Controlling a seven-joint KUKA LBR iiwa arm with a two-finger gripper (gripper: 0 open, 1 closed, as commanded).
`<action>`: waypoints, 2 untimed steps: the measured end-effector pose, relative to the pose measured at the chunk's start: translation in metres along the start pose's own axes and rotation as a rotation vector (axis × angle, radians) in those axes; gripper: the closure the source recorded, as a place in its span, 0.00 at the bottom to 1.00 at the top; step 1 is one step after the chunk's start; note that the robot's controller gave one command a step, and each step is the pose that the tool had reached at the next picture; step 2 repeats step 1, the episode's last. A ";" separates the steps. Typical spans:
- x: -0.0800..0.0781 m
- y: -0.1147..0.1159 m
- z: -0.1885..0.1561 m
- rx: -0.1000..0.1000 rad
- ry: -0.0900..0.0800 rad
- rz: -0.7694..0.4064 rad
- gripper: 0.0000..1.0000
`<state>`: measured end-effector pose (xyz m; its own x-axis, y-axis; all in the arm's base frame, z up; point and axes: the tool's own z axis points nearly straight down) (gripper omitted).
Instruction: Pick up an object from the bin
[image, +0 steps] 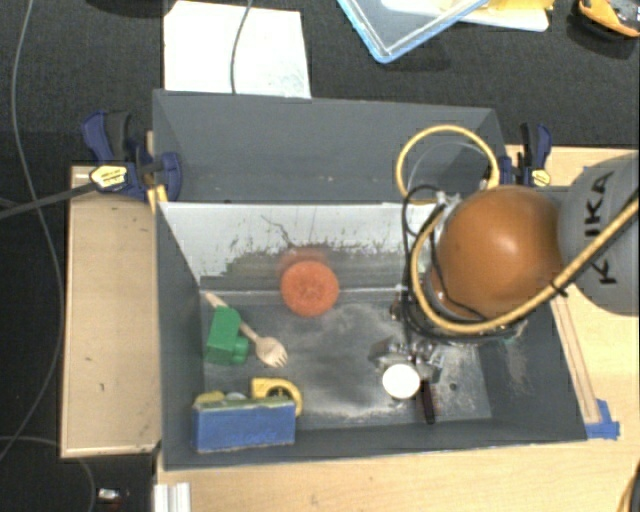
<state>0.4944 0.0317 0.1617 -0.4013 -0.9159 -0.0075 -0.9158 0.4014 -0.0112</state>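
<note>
Camera view: gripper at four o'clock hangs over a white ball, placed to pick it; its opening cannot be told.

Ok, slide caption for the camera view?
Hand over a white ball, front right of the bin; orange ball, green block, blue block farther left in view.

An orange ball, green block, wooden spoon and blue box lie leftward.

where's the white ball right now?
Camera view: the white ball lies on the bin floor, right of centre and near the front, with a dark stick just to its right and the orange disc farther back-left.
</note>
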 end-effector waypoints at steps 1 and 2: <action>0.000 0.002 -0.021 -0.011 0.004 0.001 1.00; 0.000 0.002 -0.021 -0.011 0.004 0.001 1.00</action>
